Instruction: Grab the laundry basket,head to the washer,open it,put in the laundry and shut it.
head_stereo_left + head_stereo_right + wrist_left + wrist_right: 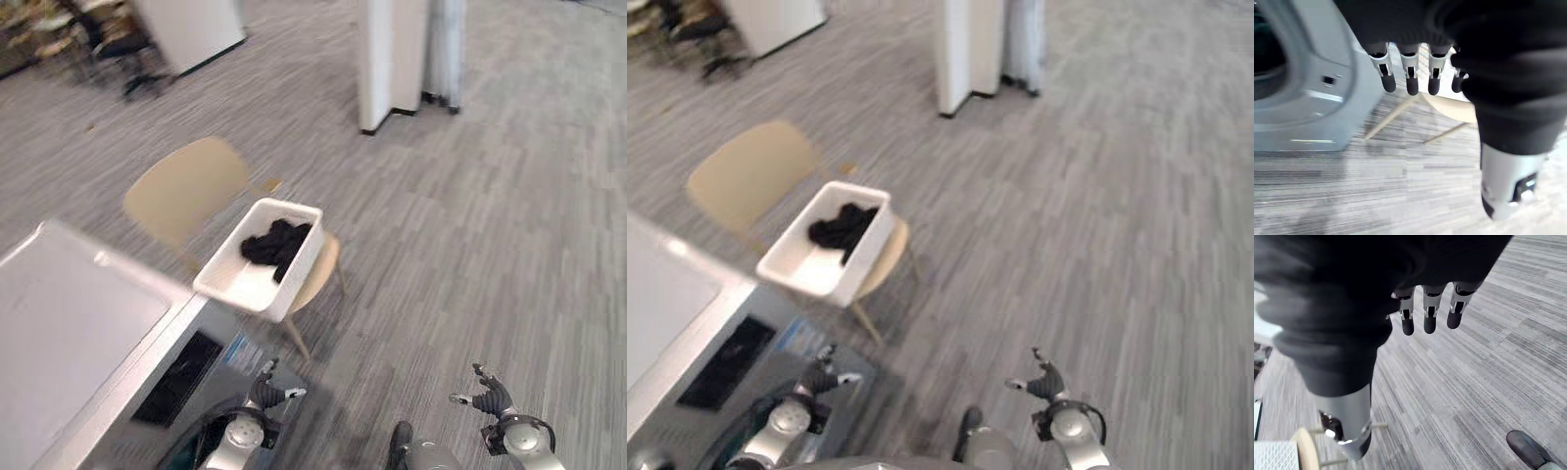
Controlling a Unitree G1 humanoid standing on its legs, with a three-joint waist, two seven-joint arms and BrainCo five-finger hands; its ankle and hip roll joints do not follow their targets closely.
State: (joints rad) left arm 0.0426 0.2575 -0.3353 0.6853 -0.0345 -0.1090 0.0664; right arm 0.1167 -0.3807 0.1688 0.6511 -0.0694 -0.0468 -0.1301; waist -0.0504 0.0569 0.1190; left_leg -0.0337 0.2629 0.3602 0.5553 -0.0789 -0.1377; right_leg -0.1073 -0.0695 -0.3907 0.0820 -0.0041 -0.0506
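Observation:
A white laundry basket sits on the seat of a tan chair, with dark clothes lying in it. The silver-grey washer stands at the lower left, its dark control panel facing me. Its round door shows in the left wrist view. My left hand hangs low beside the washer's front, fingers straight and holding nothing. My right hand hangs over the carpet at the lower right, fingers straight and empty. Both hands are well short of the basket.
Grey carpet runs all around. A white pillar stands at the back, with a white cabinet and an office chair at the back left. The tan chair's legs stand close to the washer.

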